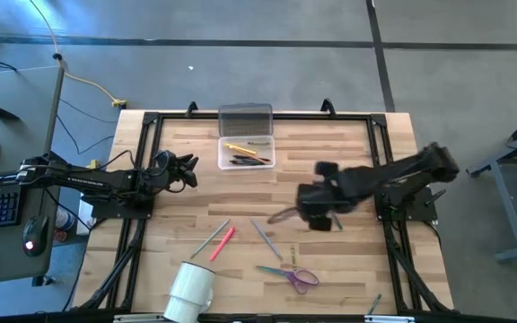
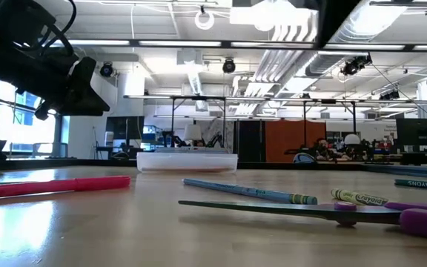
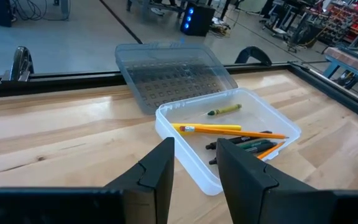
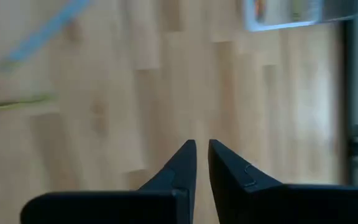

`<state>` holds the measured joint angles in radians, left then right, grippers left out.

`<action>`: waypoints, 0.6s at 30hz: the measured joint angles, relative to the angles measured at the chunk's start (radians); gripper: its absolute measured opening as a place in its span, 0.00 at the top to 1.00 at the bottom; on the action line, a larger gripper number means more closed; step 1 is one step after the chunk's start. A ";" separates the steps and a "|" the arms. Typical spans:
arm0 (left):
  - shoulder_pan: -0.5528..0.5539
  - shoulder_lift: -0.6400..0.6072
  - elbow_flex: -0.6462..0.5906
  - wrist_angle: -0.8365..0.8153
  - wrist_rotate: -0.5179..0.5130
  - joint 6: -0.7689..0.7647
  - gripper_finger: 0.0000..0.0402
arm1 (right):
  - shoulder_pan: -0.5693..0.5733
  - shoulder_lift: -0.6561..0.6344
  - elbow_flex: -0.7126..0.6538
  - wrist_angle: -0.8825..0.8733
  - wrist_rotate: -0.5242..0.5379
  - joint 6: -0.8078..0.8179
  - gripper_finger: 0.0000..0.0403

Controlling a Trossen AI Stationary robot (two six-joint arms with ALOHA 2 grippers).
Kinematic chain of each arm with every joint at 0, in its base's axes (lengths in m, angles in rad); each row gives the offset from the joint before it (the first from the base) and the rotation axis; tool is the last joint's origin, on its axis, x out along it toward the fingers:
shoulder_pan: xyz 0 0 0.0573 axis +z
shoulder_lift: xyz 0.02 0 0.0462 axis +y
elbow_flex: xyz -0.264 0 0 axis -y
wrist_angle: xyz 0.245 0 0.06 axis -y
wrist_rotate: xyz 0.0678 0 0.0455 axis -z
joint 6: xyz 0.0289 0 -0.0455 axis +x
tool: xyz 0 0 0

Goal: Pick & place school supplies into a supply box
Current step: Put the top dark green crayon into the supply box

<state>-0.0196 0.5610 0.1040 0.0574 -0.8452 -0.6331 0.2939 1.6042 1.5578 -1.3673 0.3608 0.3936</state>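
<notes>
The supply box [image 1: 247,151] stands at the table's far middle with its ribbed lid [image 1: 245,118] laid open behind it. It holds several pencils and crayons [image 3: 229,130]. On the near half of the table lie a grey pencil [image 1: 209,238], a pink pen [image 1: 223,242], a blue pencil [image 1: 266,237], a green crayon [image 1: 293,256] and the purple-handled scissors [image 1: 296,275]. My right gripper [image 4: 202,149] hangs blurred above the table's middle right, pointing steeply down. Its fingers are nearly together and hold nothing. My left gripper [image 3: 196,155] waits open left of the box, facing it.
A white cup [image 1: 191,287] lies on its side near the front edge, left of the loose supplies. A black frame [image 1: 151,121] runs round the wooden table top. Bare wood [image 1: 330,152] lies between the box and my right arm.
</notes>
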 joint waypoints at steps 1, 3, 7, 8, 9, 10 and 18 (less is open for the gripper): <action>0.000 0.000 0.000 0.000 0.000 0.000 0.61 | 0.020 -0.035 -0.041 0.029 -0.022 0.031 0.93; 0.000 0.000 0.000 0.001 0.000 0.000 0.61 | 0.058 -0.107 -0.136 0.078 -0.069 0.101 0.92; 0.000 0.000 0.000 0.001 0.000 0.000 0.61 | 0.120 -0.242 -0.331 0.157 -0.109 0.308 0.88; 0.000 0.000 0.000 0.001 0.000 -0.001 0.61 | 0.131 -0.270 -0.377 0.169 -0.109 0.369 0.86; 0.000 0.000 0.000 0.001 0.000 -0.001 0.61 | 0.138 -0.296 -0.422 0.180 -0.109 0.421 0.85; 0.000 0.000 0.000 0.001 0.000 -0.003 0.61 | 0.144 -0.321 -0.468 0.192 -0.110 0.462 0.84; 0.000 0.000 0.000 0.031 -0.009 0.001 0.61 | 0.152 -0.400 -0.791 0.441 -0.129 0.533 0.81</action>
<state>-0.0196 0.5606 0.1040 0.0884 -0.8543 -0.6318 0.4461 1.2037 0.7667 -0.9264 0.2322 0.9262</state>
